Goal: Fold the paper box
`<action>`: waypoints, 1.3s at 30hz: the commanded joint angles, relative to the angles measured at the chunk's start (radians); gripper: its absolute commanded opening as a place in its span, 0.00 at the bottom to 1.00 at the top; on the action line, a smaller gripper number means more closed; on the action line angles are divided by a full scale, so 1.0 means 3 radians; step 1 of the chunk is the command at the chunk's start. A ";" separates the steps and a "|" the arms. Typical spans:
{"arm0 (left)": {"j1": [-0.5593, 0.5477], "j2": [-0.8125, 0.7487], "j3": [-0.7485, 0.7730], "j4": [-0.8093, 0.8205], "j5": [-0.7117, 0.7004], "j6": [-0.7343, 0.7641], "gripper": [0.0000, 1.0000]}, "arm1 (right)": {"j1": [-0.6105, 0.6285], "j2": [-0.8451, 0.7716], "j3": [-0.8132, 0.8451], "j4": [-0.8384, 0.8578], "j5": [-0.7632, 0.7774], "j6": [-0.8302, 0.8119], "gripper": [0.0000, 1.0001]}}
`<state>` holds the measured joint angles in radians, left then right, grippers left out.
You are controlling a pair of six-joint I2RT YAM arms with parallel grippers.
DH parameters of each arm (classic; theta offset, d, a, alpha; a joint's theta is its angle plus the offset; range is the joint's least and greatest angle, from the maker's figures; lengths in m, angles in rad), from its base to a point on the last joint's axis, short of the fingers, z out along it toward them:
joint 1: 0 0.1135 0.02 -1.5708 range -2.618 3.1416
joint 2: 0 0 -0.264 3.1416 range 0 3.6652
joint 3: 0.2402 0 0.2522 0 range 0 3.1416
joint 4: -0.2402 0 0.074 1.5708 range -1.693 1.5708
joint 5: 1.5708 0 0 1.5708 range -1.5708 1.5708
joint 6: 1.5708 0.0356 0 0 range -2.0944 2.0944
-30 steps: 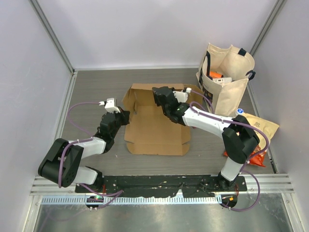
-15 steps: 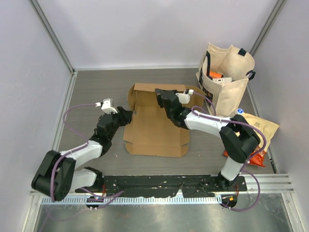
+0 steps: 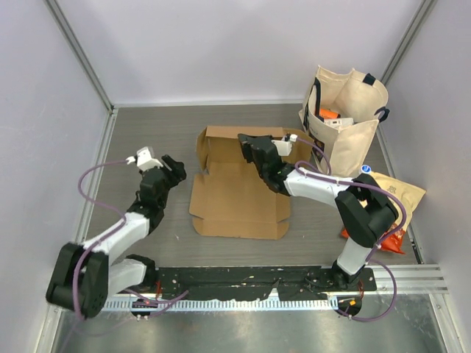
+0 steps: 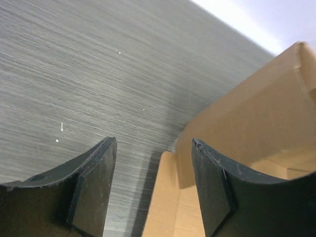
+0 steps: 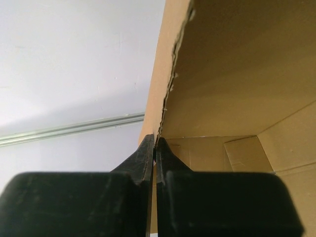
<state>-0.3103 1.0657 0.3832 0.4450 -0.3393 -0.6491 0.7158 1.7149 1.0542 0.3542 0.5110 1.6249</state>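
Note:
The paper box is a brown cardboard sheet lying flat mid-table, with its far wall folded upright. My right gripper is at that far wall, shut on its torn edge; in the right wrist view the gripper pinches the cardboard between both black fingers. My left gripper is open just left of the box, apart from it. In the left wrist view the left gripper has only table and the box's left edge behind its gap, and the raised wall shows at right.
A cream tote bag holding small items stands at the back right, close to the box's far right corner. A tan and orange snack bag lies at the right wall. Grey walls enclose the table; a metal rail runs along the near edge.
My left gripper opened, let go of the box's left edge and drew back to the left. The right gripper stayed shut on the far wall, shifting slightly away.

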 commanded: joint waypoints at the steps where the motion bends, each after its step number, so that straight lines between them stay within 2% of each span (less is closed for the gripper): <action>1: 0.0099 0.0664 0.0384 0.0366 0.0511 0.0404 0.66 | -0.0029 -0.0082 -0.0012 -0.0071 -0.0051 -0.0134 0.01; 2: 0.0099 0.0773 0.0420 0.0423 0.0593 0.0597 0.65 | -0.0034 -0.0071 -0.0006 -0.0026 -0.0067 -0.0155 0.01; 7: 0.0104 0.1167 0.0614 0.0740 0.0895 0.0864 0.63 | -0.0049 -0.0071 0.0004 -0.0005 -0.0139 -0.0201 0.01; 15: 0.0099 0.1464 0.0778 0.1027 0.1325 0.0972 0.71 | -0.0044 -0.0041 -0.0006 -0.0035 -0.0179 -0.0481 0.02; 19: 0.0104 0.1510 0.0804 0.1073 0.1586 0.1028 0.70 | -0.0044 0.0005 -0.0032 0.0062 -0.0241 -0.0497 0.01; 26: 0.0063 0.1541 0.0804 0.1124 0.1571 0.1013 0.68 | -0.0034 0.0011 -0.0042 0.0087 -0.0261 -0.0487 0.01; 28: 0.0002 0.1541 0.0819 0.1135 0.1459 0.1013 0.71 | -0.0034 0.0016 -0.0032 0.0087 -0.0266 -0.0487 0.01; 29: -0.0014 0.1541 0.0829 0.1145 0.1418 0.1018 0.78 | -0.0034 0.0021 -0.0027 0.0087 -0.0272 -0.0477 0.01; 33: -0.0090 0.1556 0.0860 0.1226 0.1269 0.1033 0.79 | -0.0019 0.0010 -0.0037 0.0082 -0.0287 -0.0462 0.02; 37: -0.0147 0.1561 0.0886 0.1242 0.1157 0.1085 0.69 | -0.0019 -0.0025 -0.0032 0.0057 -0.0272 -0.0462 0.01; 39: -0.0157 0.1607 0.0931 0.1242 0.1029 0.1095 0.59 | -0.0014 -0.0036 -0.0037 0.0052 -0.0272 -0.0467 0.01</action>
<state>-0.3477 1.5295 0.6090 0.7246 0.0422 -0.3508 0.7029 1.7153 1.0504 0.3920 0.4385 1.5208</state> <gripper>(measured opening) 0.652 0.061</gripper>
